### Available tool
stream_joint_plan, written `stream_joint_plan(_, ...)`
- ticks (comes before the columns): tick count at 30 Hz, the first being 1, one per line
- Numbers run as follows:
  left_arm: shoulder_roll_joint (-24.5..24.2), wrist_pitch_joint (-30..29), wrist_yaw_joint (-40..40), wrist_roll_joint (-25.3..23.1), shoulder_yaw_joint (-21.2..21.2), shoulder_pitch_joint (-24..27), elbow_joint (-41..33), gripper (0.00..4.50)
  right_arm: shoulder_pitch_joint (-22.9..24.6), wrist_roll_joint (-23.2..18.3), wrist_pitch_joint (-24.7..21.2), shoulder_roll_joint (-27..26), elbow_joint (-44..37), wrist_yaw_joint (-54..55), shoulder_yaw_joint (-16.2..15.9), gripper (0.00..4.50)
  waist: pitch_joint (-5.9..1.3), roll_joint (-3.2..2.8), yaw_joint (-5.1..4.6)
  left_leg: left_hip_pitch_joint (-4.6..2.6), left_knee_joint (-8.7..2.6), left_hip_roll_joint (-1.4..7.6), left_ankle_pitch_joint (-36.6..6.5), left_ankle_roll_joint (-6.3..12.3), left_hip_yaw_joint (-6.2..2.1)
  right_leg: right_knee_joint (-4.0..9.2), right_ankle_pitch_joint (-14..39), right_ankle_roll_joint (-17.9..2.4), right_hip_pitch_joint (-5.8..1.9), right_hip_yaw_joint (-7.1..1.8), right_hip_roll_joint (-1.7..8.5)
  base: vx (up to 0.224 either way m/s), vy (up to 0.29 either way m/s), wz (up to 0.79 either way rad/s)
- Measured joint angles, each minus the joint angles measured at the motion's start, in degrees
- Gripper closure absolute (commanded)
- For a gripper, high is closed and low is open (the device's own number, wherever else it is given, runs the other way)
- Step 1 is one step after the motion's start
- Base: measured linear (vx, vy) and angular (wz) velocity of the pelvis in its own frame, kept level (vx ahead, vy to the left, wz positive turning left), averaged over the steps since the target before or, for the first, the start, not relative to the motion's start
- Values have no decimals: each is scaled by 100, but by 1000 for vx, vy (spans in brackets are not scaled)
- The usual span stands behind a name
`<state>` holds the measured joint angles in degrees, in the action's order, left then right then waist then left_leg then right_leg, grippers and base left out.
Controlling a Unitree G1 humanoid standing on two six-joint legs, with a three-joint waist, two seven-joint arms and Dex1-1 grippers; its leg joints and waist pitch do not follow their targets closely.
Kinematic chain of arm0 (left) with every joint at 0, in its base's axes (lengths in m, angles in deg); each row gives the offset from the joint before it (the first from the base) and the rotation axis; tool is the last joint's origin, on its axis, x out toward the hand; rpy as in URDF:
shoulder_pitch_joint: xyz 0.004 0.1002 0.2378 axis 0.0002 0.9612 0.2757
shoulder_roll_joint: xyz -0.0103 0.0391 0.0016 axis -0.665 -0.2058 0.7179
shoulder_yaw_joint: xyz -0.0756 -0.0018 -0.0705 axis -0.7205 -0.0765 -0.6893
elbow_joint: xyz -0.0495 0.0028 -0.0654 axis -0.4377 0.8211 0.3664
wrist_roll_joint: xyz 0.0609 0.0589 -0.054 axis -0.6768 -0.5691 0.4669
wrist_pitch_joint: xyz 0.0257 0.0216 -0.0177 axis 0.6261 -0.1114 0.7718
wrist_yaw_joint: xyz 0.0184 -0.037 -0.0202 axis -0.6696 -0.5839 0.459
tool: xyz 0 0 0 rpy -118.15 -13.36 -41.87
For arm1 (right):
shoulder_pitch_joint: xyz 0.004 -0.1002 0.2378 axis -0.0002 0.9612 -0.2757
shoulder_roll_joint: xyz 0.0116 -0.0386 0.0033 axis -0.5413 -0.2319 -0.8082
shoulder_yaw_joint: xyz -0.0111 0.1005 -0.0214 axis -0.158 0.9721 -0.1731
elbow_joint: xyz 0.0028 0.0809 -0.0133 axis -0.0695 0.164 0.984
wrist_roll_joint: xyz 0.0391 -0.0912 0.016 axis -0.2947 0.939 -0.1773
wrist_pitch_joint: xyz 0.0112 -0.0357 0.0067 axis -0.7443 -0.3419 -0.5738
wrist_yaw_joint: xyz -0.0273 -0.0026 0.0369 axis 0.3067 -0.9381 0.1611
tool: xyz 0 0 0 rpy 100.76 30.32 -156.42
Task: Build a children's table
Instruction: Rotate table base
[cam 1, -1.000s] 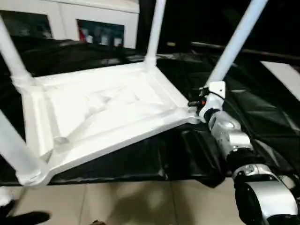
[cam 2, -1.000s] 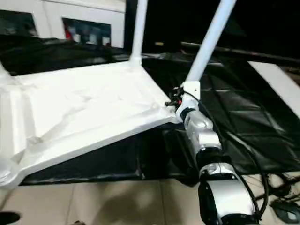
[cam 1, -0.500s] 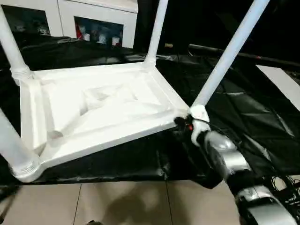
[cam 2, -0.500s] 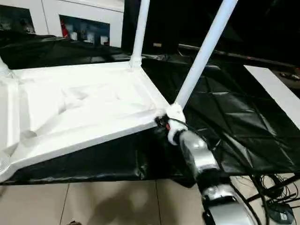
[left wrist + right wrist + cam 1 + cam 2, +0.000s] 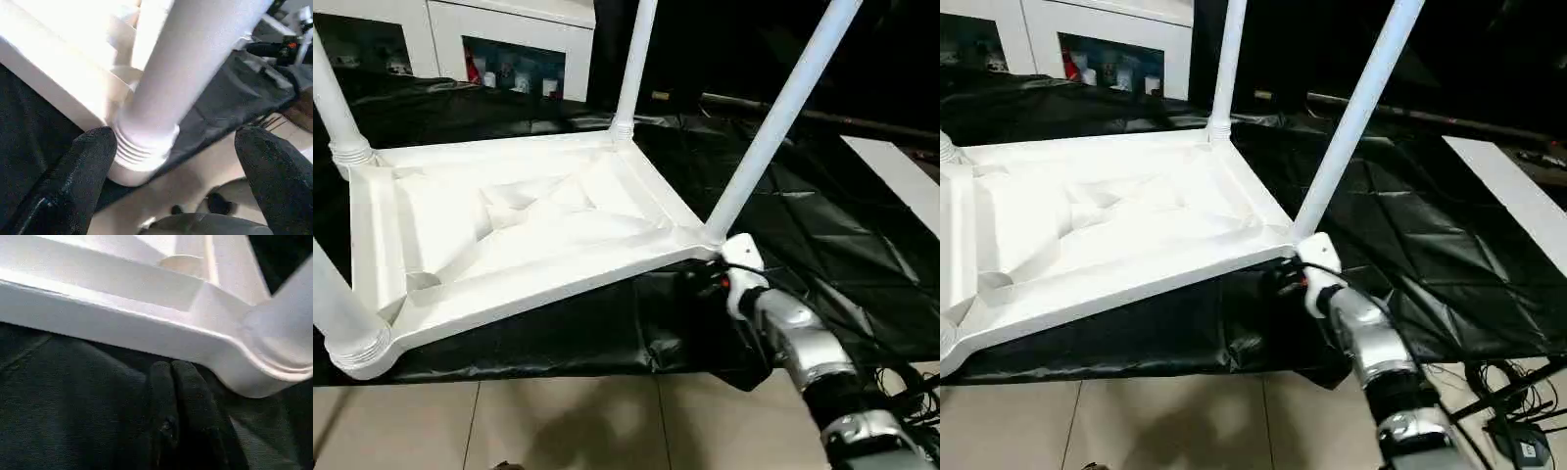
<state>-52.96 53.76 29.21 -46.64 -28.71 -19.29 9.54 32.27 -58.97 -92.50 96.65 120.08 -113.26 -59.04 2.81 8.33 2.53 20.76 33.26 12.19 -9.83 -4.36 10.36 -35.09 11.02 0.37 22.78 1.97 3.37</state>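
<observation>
The closed right tool (image 5: 700,281) has dropped below the white ribbed plastic tabletop's (image 5: 524,220) corner; left tool (image 5: 171,161) gapes near a white tube leg (image 5: 195,63), all four seated

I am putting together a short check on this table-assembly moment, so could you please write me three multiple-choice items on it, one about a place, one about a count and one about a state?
1. Where is the right gripper?
A. Clamped high on a leg
B. Low beside the tabletop's near right corner, over the black sheet
C. Inside the cabinet

2. How many legs stand in the tabletop's corner sockets in the head view?
A. Two
B. Three
C. Four

3. How are the left gripper's fingers?
A. Spread wide near a leg's base, not closed on it
C. Clamped on the black sheet
B. Shut tight together

Answers:
1 B: its black fingers lie together just under the corner's edge.
2 C: one white leg rises from each corner.
3 A: the left wrist view shows a wide gap between the fingers.
</observation>
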Motion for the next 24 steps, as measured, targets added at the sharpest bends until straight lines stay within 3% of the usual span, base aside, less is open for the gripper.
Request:
stream_joint_plan(5, 24, 202, -68, 18, 5, -447, 116, 10, 113, -191, -310, -109, -35, -211, 55, 450, 0, 0, 28, -1, 15, -1, 0, -1, -10, -2, -6, -9, -2, 3, 0, 0, 0, 0)
stream_joint_plan(7, 126, 170, -128, 265, 20, -758, -2, 10, 112, -345, -463, -221, -34, -262, 140, 450, 1, -1, 53, -1, 23, -1, 0, -1, -16, -9, -10, -17, -2, 7, 0, 0, 0, 0)
stream_joint_plan(12, 247, -106, -219, 867, 128, -1144, -343, 10, 85, -347, -475, -317, 51, -160, 146, 450, 1, -1, 88, 0, 33, -2, 1, -6, -20, -27, -19, -32, -15, 9, 1, 0, 0, 0)
stream_joint_plan(17, 335, -97, -352, 906, 527, -1452, -408, 10, -40, -323, -424, -600, 329, 79, 160, 450, 3, -5, 103, -7, 36, -5, 6, -15, -36, -51, -19, -31, -11, 14, 1, 0, 0, 0)
stream_joint_plan(20, 530, -59, -471, 880, 922, -1815, -418, 10, -236, -325, -357, -729, 626, 304, 273, 450, 23, -73, 146, -17, 51, -12, 8, -17, -59, -51, -19, -31, -6, 22, 1, 0, 0, 0)
stream_joint_plan(23, 714, -24, -617, 830, 1640, -2315, -607, 10, -569, -351, -289, -949, 959, 619, 433, 450, 74, -224, 210, -30, 70, -24, 7, -16, -67, -51, -19, -32, -23, 18, 6, 0, 0, 0)
stream_joint_plan(24, 791, -26, -661, 769, 1918, -2571, -611, 10, -632, -362, -239, -974, 1085, 694, 493, 450, 85, -301, 248, -32, 77, -25, 7, -16, -76, -43, -22, -37, -33, 24, 7, 0, 0, 0)
